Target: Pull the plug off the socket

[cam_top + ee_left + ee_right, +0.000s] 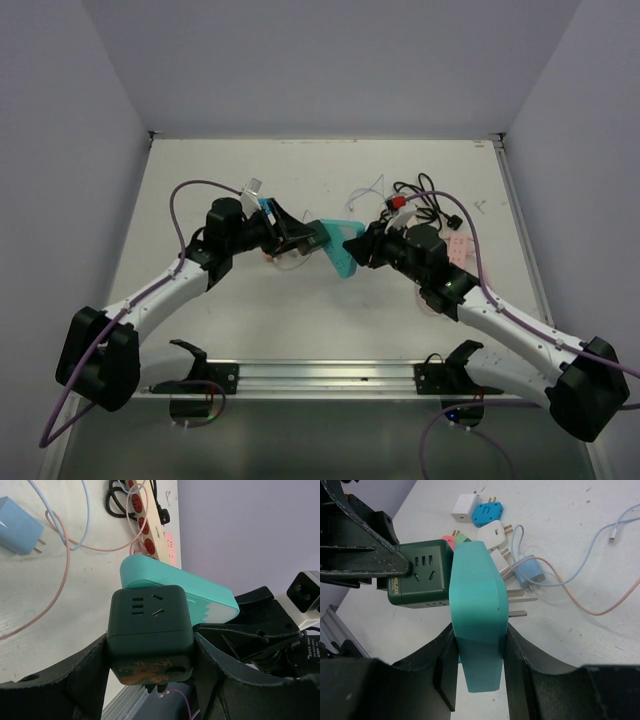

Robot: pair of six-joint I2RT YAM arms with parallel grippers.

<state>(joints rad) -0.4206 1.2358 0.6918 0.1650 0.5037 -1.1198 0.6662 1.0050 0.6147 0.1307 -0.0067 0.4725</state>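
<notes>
The left end effector [150,656] pinches the dark green socket cube [150,612] by its sides. The right end effector [479,662] clamps the teal plug [477,590], which touches the cube above the bench [300,325]. Its pins' seating is hidden.

A white charger [465,506] and a blue adapter [487,514] are seen side by side, top centre, on the bench [570,510].

The teal plug [479,620] and dark-green socket [149,625] are smooth matt plastic.
</notes>
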